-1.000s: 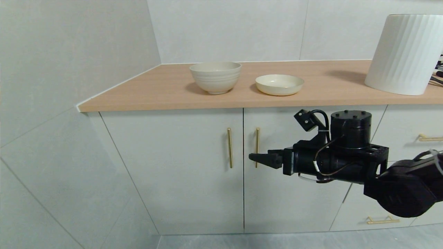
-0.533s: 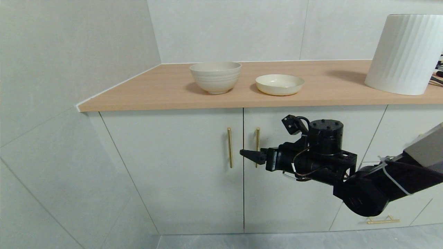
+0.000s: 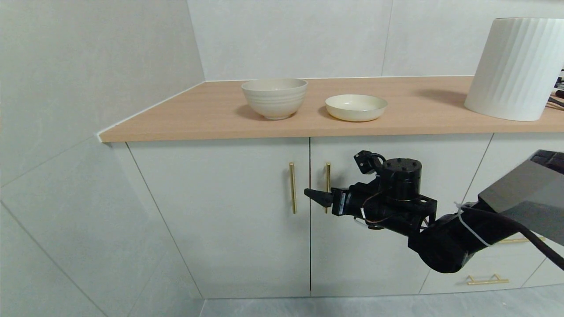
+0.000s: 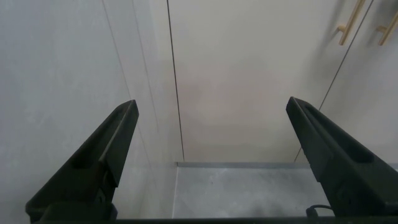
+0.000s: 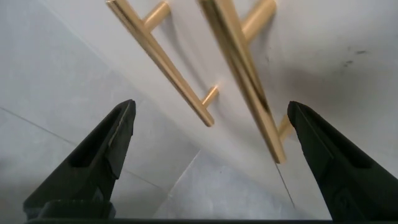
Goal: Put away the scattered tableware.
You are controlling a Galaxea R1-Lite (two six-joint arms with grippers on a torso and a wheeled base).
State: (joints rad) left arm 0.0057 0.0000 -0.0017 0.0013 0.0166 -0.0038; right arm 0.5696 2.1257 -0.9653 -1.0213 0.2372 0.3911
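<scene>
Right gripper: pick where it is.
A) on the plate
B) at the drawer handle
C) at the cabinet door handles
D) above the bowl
C: the right gripper hangs open by the two door handles, below the counter.

Arm: matte black jointed right arm (image 3: 445, 253), lower right of the head view; matte grey flat-sided link (image 3: 524, 207) behind.
Wrist: black cylindrical housing (image 3: 401, 174), screws ringing its cap.
Cables: thin looped wires (image 3: 370, 218), white zip tie (image 3: 470, 224), thick black cable (image 3: 539, 246).
Jaws: black, tapering to points.
</scene>
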